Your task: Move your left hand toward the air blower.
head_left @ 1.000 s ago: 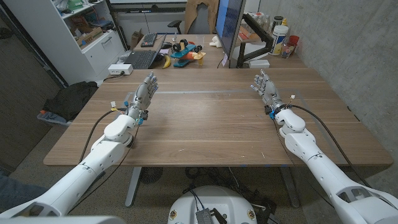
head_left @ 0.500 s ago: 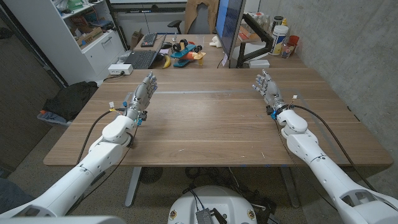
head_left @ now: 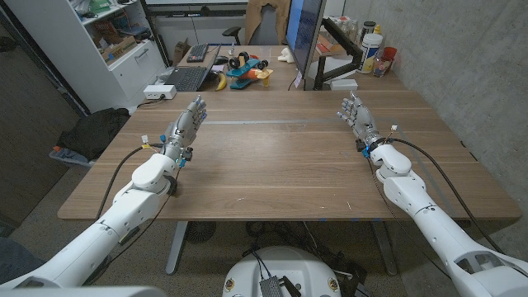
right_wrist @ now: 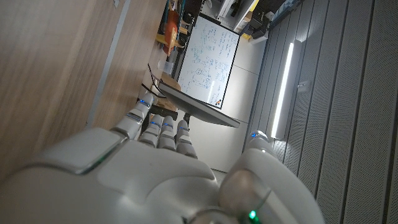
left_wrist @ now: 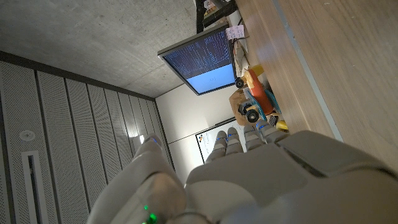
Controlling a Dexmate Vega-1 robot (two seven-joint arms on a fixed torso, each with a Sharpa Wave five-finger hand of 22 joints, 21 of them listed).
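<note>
My left hand (head_left: 186, 125) stands over the left part of the wooden table (head_left: 272, 165), fingers stretched out toward the far edge and holding nothing. My right hand (head_left: 356, 118) stands the same way over the right part, fingers apart and empty. In the left wrist view the palm side of my left hand (left_wrist: 261, 174) points along the table (left_wrist: 329, 56) toward a lit monitor (left_wrist: 202, 59) and a wheeled toy (left_wrist: 255, 102). The right wrist view has the palm side of my right hand (right_wrist: 124, 180) beside the tabletop (right_wrist: 50, 56).
Beyond the table's far edge lie a laptop (head_left: 188, 78), a banana (head_left: 221, 81), a toy skateboard (head_left: 246, 66) and a white box (head_left: 158, 91). A monitor (head_left: 304, 37) stands at the far middle, bottles (head_left: 373, 41) far right, a white shelf (head_left: 115, 41) far left.
Both hands have drifted slightly outward, the left one a little to the left and the right one a little to the right. Their fingers stay spread.
</note>
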